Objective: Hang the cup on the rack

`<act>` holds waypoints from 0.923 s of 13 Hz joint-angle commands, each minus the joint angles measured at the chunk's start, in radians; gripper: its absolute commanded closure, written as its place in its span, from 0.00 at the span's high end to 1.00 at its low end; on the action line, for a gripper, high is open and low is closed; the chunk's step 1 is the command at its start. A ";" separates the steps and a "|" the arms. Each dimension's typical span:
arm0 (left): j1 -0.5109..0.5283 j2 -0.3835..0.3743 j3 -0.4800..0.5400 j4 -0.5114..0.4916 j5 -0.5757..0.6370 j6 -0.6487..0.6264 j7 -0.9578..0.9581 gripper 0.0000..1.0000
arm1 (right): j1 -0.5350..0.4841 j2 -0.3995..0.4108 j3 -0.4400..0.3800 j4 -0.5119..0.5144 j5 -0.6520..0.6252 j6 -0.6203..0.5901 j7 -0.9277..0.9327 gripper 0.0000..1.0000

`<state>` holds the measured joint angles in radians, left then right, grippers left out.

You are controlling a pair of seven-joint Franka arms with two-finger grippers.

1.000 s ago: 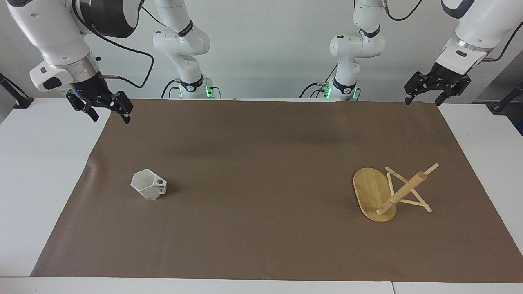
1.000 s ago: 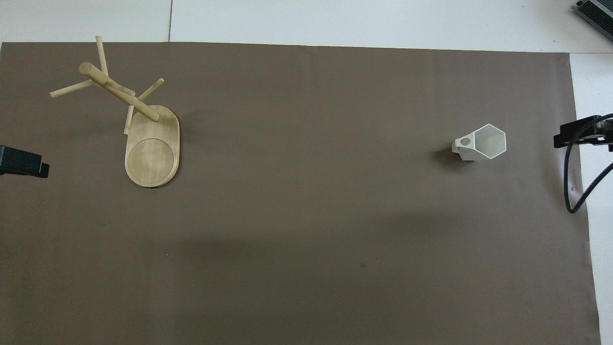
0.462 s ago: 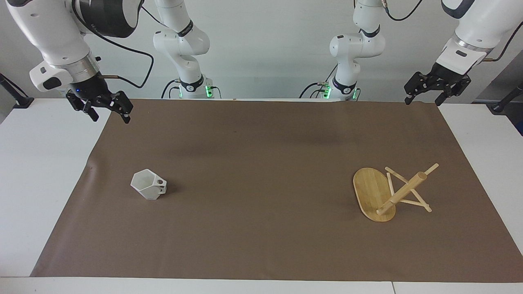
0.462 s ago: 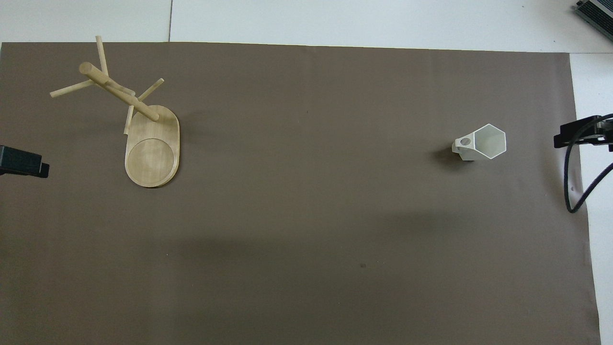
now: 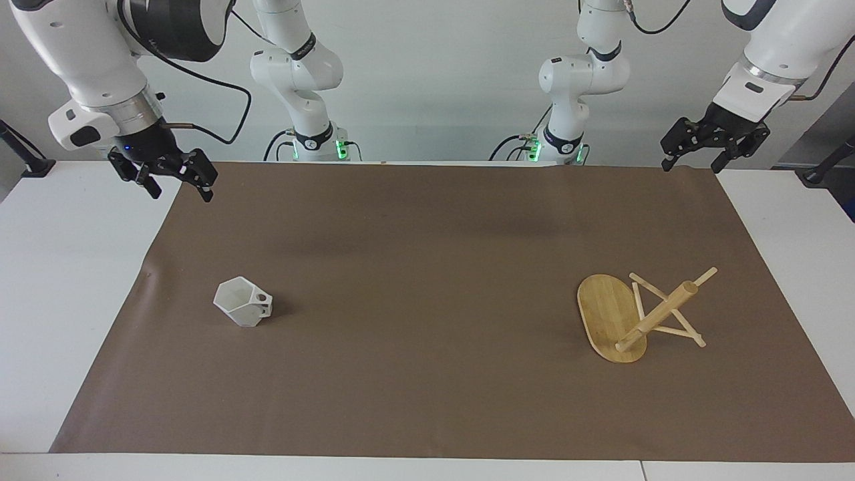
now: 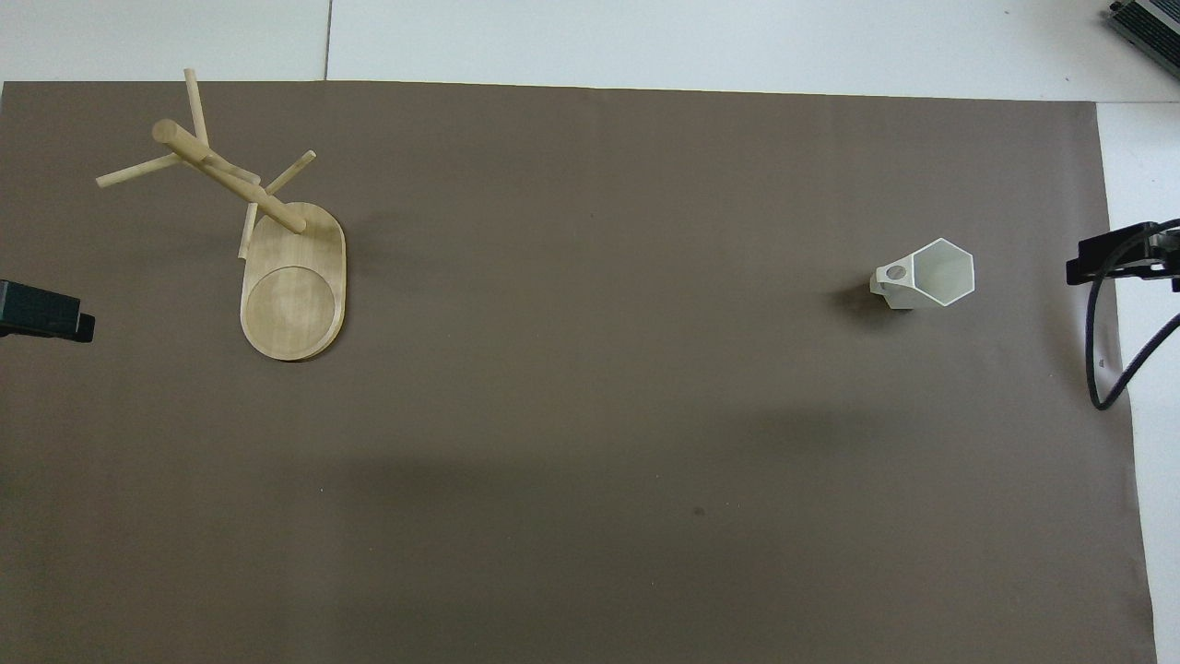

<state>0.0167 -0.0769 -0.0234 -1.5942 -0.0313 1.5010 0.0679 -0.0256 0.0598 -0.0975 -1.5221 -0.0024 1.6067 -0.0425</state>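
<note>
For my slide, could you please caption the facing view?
Both open hands, left and right, wait raised at the table's corners; white cup and bamboo rack stand apart on the brown mat.

White faceted cup (image 5: 243, 301) stands upright toward the right arm's end; bamboo rack (image 5: 611, 319) stands toward the left arm's, well apart.
</note>
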 commanded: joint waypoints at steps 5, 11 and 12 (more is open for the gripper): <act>0.000 -0.027 -0.001 -0.035 0.019 0.019 -0.010 1.00 | -0.005 -0.032 0.001 -0.038 0.018 0.004 -0.023 1.00; 0.000 -0.027 -0.001 -0.035 0.019 0.019 -0.010 1.00 | -0.005 -0.046 -0.002 -0.163 0.018 0.243 -0.022 1.00; 0.000 -0.027 -0.001 -0.035 0.019 0.019 -0.010 1.00 | -0.005 -0.044 -0.002 -0.194 0.018 0.289 -0.022 1.00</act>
<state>0.0168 -0.0769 -0.0234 -1.5942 -0.0313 1.5010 0.0679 -0.0256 0.0517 -0.0985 -1.6166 -0.0024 1.8022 -0.0425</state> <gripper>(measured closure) 0.000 0.000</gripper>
